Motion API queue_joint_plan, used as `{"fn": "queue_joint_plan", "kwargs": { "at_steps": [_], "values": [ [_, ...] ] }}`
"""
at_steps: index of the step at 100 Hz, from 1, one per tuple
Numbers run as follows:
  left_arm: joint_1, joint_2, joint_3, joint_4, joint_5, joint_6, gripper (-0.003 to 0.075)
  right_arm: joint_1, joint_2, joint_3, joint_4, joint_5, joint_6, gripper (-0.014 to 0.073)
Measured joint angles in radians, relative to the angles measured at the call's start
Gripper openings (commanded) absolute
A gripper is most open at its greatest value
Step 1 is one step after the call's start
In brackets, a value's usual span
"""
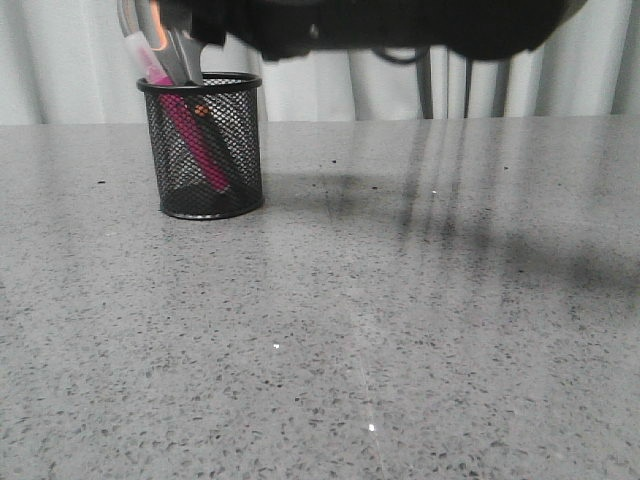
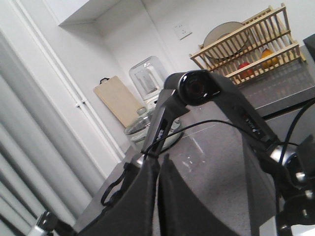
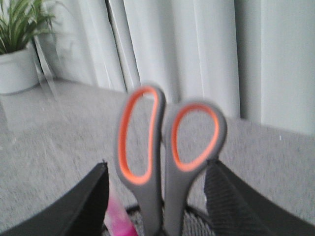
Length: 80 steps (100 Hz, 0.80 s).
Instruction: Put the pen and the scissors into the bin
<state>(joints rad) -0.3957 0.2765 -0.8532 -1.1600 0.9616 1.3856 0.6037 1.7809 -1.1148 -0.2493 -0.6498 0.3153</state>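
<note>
The bin, a black mesh cup, stands at the far left of the table. The magenta pen leans inside it, its whitish cap above the rim. The scissors stand in it blades down, their grey and orange handles sticking up. In the right wrist view the scissors' handles rise between the fingers of my right gripper, which is open just above the bin's rim; the pen shows beside them. My left gripper is shut and empty, pointing sideways above the table.
The grey speckled table stretches to the right and front of the bin. My right arm spans the top of the front view. White curtains hang behind. A potted plant stands at the table's far side.
</note>
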Motion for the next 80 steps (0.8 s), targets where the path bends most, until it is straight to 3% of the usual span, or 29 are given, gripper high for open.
{"fn": "queue_joint_plan", "kwargs": {
  "at_steps": [8, 21, 43, 50, 69, 80],
  "values": [
    [0.0, 0.0, 0.0, 0.04, -0.035, -0.025, -0.0019, 0.0, -0.051, 0.0, -0.005, 0.0, 0.0, 0.026],
    [0.0, -0.009, 0.025, 0.168, -0.151, -0.154, -0.0019, 0.0, -0.187, 0.03, -0.064, -0.003, 0.0, -0.0074],
    [0.0, -0.108, 0.207, 0.282, -0.447, -0.326, -0.0019, 0.0, -0.543, 0.185, -0.219, 0.058, 0.0, -0.0067],
    [0.0, -0.142, 0.283, 0.282, -0.534, -0.349, -0.0019, 0.0, -0.689, 0.244, -0.239, 0.223, 0.0, -0.0068],
    [0.0, -0.172, 0.438, 0.251, -0.598, -0.36, -0.0019, -0.002, -1.07, 0.399, -0.242, 0.93, 0.0, -0.0069],
    [0.0, -0.172, 0.484, 0.209, -0.604, -0.361, -0.0019, -0.002, -1.285, 0.504, -0.245, 1.095, 0.0, -0.0069]
  ]
}}
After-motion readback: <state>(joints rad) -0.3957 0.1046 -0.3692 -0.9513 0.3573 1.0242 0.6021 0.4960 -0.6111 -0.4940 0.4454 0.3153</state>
